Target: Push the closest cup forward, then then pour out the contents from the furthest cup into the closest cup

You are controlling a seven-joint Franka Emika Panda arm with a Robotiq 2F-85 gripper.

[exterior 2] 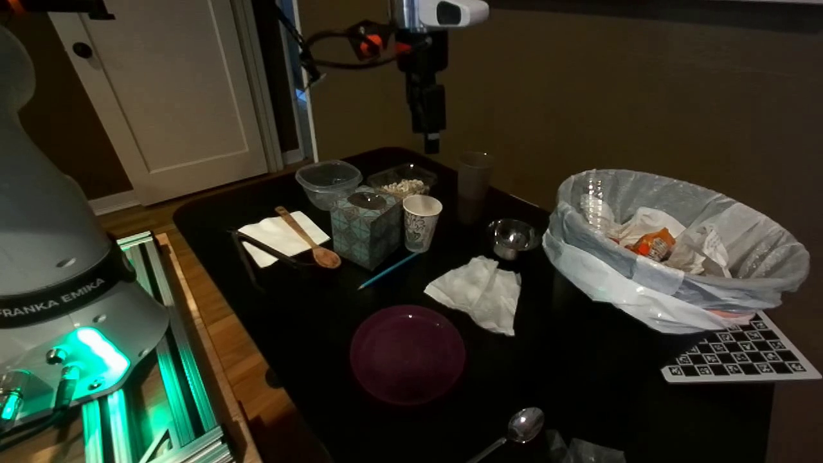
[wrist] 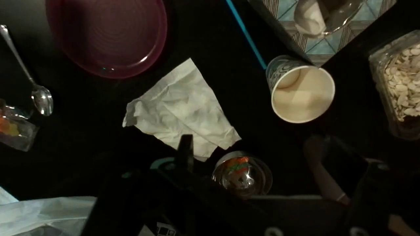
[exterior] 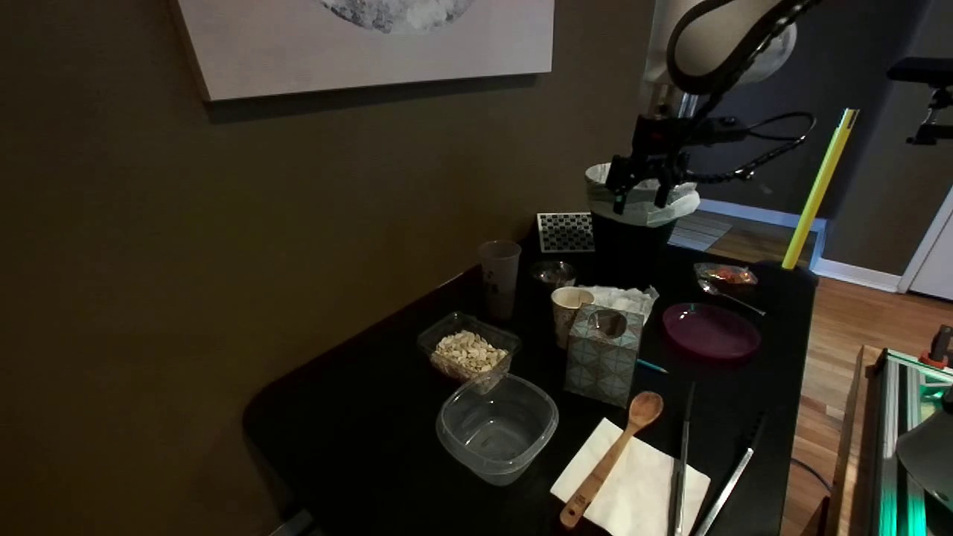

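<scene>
Paper cup (exterior 2: 420, 226) and tall cup (exterior: 499, 274) stand below the hand (exterior: 640, 202), which is spread wide and empty.

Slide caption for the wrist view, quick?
Looking down: paper cup beside the tissue box, with blue pencil, crumpled napkin, purple plate and metal bowl in frame.

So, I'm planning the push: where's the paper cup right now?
In an exterior view, the paper cup stands near the picture's centre, just right of the tissue box and left of the small shiny bowl.
</scene>
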